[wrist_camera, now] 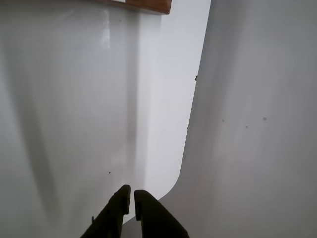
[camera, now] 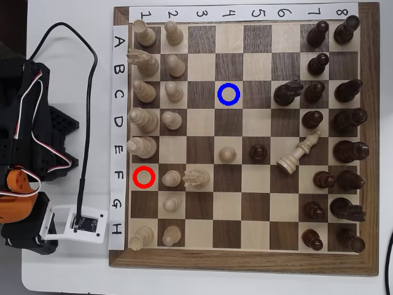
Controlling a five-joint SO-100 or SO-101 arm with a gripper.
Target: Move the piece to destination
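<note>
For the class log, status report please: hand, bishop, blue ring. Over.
Hand shut, empty, over white table. Cream bishop among dark pieces, near column 7. Blue ring square bare.

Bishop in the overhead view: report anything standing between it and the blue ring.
Nothing visible stands on the diagonal line from the bishop to the blue ring; the squares between them are bare. A dark pawn and a dark knight stand either side of that line.
</note>
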